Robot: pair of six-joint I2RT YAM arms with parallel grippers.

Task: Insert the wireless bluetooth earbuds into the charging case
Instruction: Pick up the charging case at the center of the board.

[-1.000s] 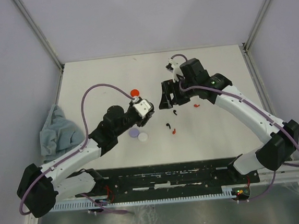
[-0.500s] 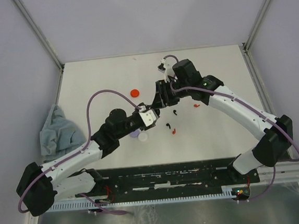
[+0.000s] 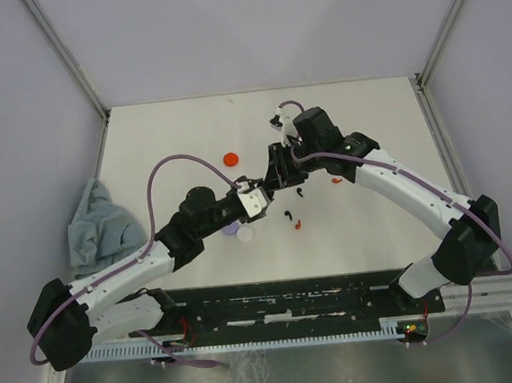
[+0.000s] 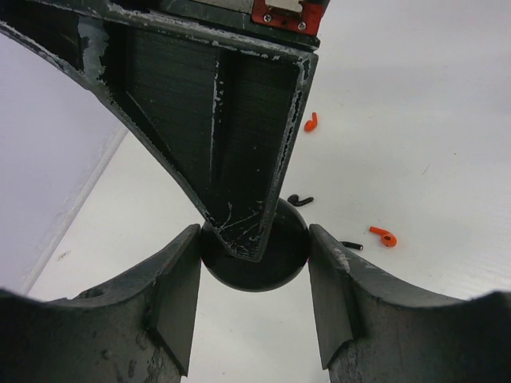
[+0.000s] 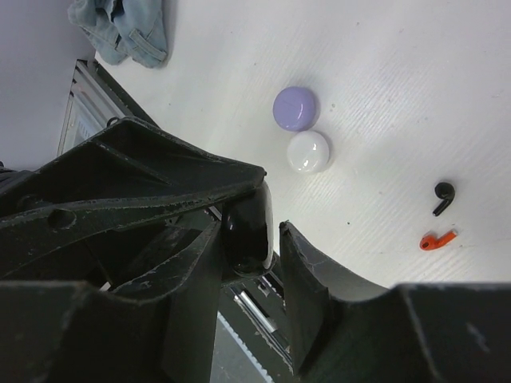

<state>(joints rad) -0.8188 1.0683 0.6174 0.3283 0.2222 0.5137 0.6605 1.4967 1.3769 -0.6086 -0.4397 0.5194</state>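
Both arms meet mid-table at the black charging case, a glossy round puck. The left gripper has its jaws clamped on the case's sides. The right gripper straddles it (a sliver of gap on one side), so I cannot tell if those jaws grip. A right finger hides much of the case. Tiny stemmed black earbuds and red earbuds lie loose on the table nearby.
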